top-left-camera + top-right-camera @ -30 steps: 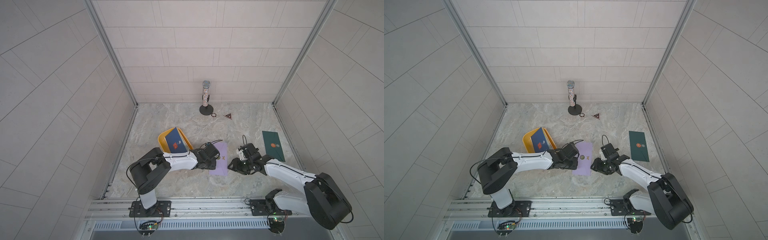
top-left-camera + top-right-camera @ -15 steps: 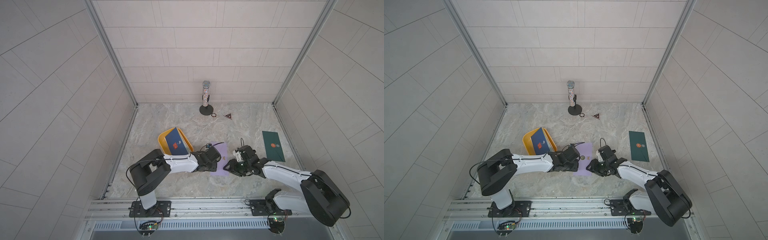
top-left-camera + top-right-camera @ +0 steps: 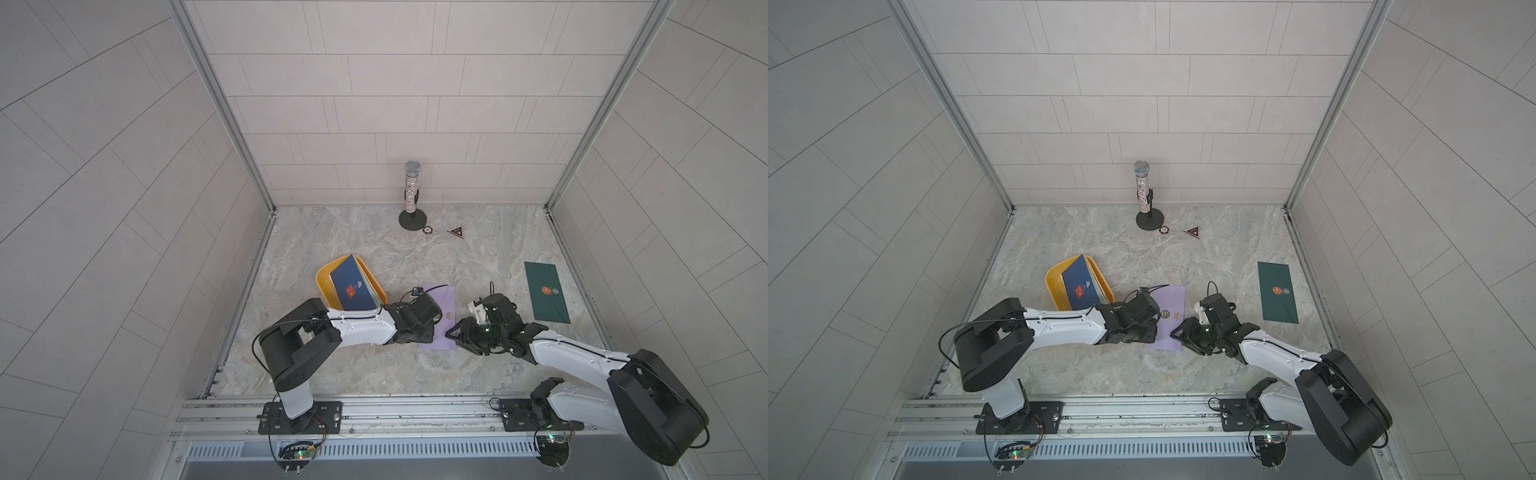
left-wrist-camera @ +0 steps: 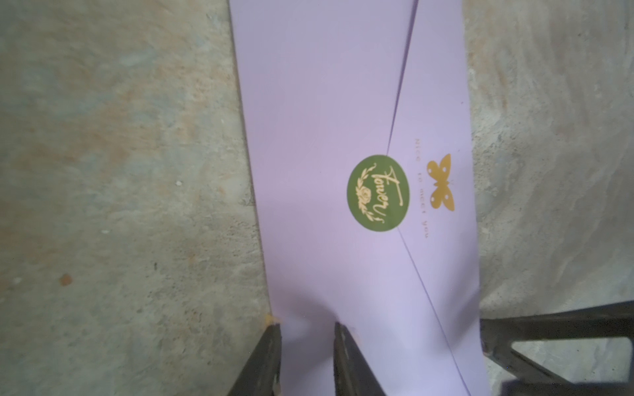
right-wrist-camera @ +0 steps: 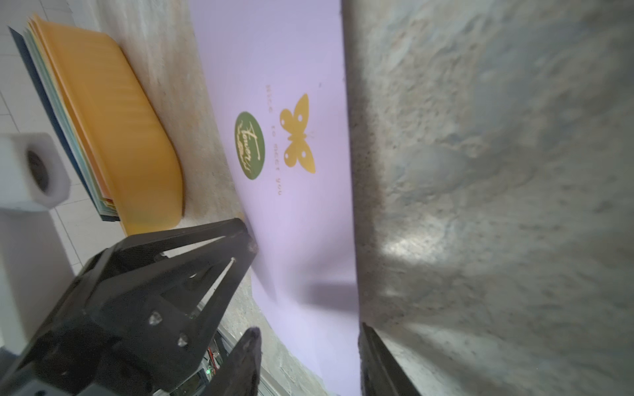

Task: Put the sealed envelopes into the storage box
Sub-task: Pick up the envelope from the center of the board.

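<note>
Near end of the lilac envelope (image 3: pixel 444 301) partly hidden under the left gripper (image 4: pixel 305 325) and right gripper (image 5: pixel 308 329) in both top views, where the small round object (image 3: pixel 428 229) by the microphone stand (image 3: pixel 412 218) is too small to identify

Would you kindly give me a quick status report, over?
Both open: left gripper, right gripper at lilac envelope opposite edges. Also outside yellow storage box: dark green envelope. Nothing blocking.
</note>
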Motion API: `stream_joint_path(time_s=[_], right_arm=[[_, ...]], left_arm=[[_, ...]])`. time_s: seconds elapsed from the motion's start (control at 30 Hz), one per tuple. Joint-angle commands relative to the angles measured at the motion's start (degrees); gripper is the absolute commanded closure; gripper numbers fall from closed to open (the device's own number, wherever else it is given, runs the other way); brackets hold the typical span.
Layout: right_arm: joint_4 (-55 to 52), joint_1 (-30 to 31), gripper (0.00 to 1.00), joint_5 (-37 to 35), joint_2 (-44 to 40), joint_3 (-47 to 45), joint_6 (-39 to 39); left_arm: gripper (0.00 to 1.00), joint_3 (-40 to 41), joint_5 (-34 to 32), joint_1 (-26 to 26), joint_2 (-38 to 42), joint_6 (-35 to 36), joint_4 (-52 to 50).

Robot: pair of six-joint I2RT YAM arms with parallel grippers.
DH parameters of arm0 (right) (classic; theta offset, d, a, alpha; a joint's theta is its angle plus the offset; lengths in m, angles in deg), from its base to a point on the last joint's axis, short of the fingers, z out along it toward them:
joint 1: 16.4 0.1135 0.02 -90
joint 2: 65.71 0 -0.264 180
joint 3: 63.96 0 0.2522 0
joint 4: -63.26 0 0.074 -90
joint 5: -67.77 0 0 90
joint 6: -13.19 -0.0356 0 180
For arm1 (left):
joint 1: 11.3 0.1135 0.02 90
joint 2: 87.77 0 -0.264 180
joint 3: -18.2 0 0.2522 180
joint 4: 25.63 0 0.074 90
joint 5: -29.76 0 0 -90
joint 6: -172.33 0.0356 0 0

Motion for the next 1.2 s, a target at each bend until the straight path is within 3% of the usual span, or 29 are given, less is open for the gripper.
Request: stream_joint_path(time_s=[0.0,0.27,0.43,0.8,1.0,1.17], right_arm=[[11.38,-0.09,0.5,2.48,-2.48,-1.21,-5.83],[15.22,-0.46,0.52,2.86,-4.6,-2.45,-6.49],[12.34,-0.85,0.55,0.93,-4.39,-1.84,-1.29],[10.98,-3.33,0.62,3.82,9.65,4.39,7.56],[17.17,-6.32,0.77,8.82,19.11,6.66,7.53],[18.43,-7.26,0.95,10.17,20.63,7.05,8.61]], left_arm=[[0.67,3.34,2.02,-0.8,-3.43,-0.81,-6.91],[0.67,3.51,1.95,-0.89,-3.46,-0.82,-6.76],[0.67,3.42,2.01,-0.97,-3.63,-0.64,-6.58],[0.67,3.77,1.93,-0.97,-3.58,-0.63,-6.2],[0.67,3.86,1.93,-0.97,-3.56,-0.64,-6.05],[0.67,4.46,1.75,-0.97,-2.48,-0.47,-5.47]])
